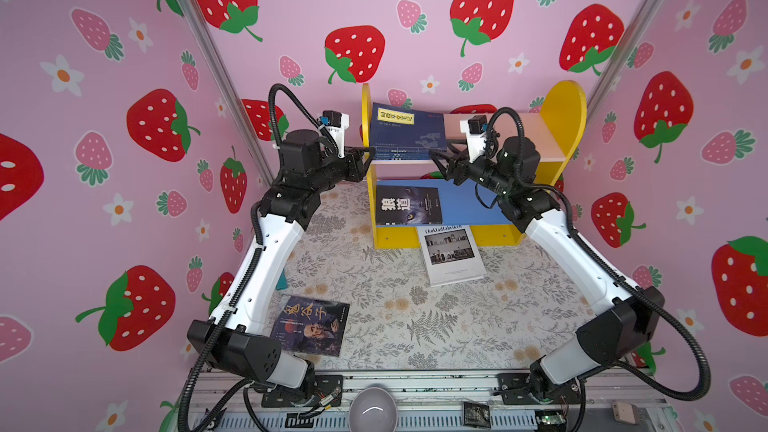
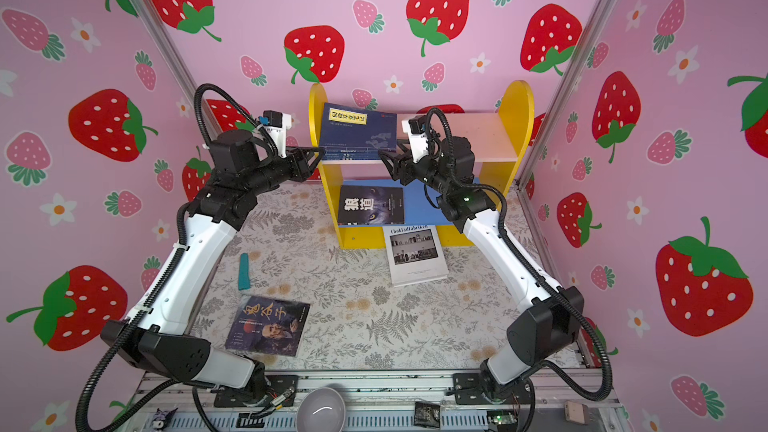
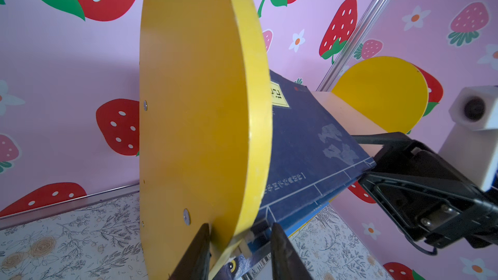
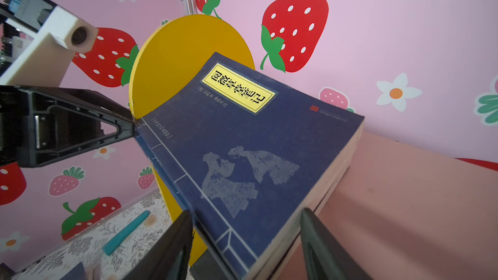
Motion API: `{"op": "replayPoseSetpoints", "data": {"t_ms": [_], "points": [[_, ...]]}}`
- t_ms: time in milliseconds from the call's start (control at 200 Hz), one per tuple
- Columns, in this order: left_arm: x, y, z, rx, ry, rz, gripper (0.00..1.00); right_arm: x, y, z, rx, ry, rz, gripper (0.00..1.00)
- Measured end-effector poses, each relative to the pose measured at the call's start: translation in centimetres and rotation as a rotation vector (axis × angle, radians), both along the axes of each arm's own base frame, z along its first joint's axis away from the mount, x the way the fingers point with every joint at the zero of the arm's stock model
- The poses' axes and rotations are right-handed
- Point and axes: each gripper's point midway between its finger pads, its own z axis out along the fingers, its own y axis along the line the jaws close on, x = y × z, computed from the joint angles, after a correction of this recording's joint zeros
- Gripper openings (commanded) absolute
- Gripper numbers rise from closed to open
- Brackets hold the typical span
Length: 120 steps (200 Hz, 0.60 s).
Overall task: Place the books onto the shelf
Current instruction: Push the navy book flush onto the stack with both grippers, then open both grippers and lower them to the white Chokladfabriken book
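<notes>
The shelf (image 1: 565,114) stands at the back of the table. A stack of navy books (image 1: 407,130) with a yellow label lies tilted on the left of its pink upper board (image 1: 507,135). My right gripper (image 4: 246,211) is part open around the stack's front right corner (image 4: 242,144). My left gripper (image 3: 239,224) is part open around the left side panel (image 3: 194,103) at its front edge, with the books' corner also between the jaws. A black wolf-eye book (image 1: 407,205) lies on the blue lower board. The white "Chokladfabriken" book (image 1: 451,253) and the old-man portrait book (image 1: 309,326) lie on the table.
A teal stick (image 2: 244,271) lies on the floral mat left of the middle. A grey bowl (image 1: 372,409) and a black packet (image 1: 476,414) sit on the front rail. Strawberry-print walls close in on three sides, close behind the shelf.
</notes>
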Motion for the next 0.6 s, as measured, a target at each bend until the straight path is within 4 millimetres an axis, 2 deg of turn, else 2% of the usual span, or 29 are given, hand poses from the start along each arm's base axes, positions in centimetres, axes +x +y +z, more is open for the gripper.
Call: {"op": "replayPoseSetpoints", "data": {"t_ms": [130, 405, 550, 600], "points": [[0.04, -0.16, -0.62, 0.007, 0.009, -0.006, 0.41, -0.16, 0.06, -0.05, -0.018, -0.018, 0.006, 0.73], [0.38, 0.17, -0.86, 0.009, 0.008, 0.014, 0.26, 0.19, -0.30, -0.35, -0.040, -0.027, -0.013, 0.54], [0.53, 0.30, -0.73, 0.007, -0.001, 0.023, 0.26, 0.34, -0.41, -0.53, -0.044, -0.021, -0.021, 0.52], [0.51, 0.31, -0.72, 0.006, -0.002, 0.023, 0.26, 0.35, -0.41, -0.53, -0.044, -0.021, -0.021, 0.56]]}}
